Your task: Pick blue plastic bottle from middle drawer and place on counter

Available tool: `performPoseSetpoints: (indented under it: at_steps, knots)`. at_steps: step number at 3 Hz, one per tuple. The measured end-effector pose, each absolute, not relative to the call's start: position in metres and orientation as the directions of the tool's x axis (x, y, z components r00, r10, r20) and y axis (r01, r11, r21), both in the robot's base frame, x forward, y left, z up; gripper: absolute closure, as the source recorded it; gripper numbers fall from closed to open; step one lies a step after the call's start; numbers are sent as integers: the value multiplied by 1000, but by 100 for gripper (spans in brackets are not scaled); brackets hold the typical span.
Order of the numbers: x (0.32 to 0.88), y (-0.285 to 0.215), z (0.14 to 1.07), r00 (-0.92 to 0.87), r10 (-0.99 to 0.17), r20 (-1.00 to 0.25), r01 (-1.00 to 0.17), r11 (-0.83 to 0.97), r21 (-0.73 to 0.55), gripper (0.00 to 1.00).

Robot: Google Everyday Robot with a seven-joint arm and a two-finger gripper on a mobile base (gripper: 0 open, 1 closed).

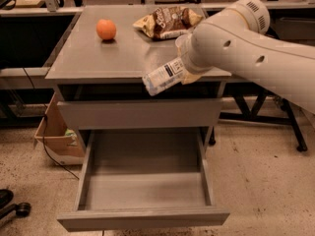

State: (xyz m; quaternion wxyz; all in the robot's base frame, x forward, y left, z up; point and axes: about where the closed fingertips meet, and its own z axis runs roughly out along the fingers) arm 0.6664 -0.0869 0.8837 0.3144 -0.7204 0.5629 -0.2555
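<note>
**Robot arm holds a bottle at the counter's front edge**

Camera view: a large white robot arm (256, 58) reaches in from the right. Its gripper (184, 75), mostly hidden behind the wrist, is clamped on the blue plastic bottle (165, 76). The bottle hangs tilted in the air, just in front of the counter's (108, 58) front edge and above a closed drawer front (140, 113). Below, the middle drawer (145, 183) stands pulled out. On the counter sit an orange (106, 29) and a snack bag (167, 21).
</note>
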Motion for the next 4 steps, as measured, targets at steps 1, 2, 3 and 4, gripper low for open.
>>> performPoseSetpoints:
  at_steps: [1, 2, 3, 4]
  knots:
    - [689, -74, 919, 266, -964, 8, -598, -171, -783, 100]
    - [718, -35, 952, 331, -944, -19, -538, -172, -825, 100]
    - [734, -5, 963, 374, -926, -53, -512, -158, -844, 100]
    - [761, 28, 961, 400, -910, -114, -521, -123, -845, 100]
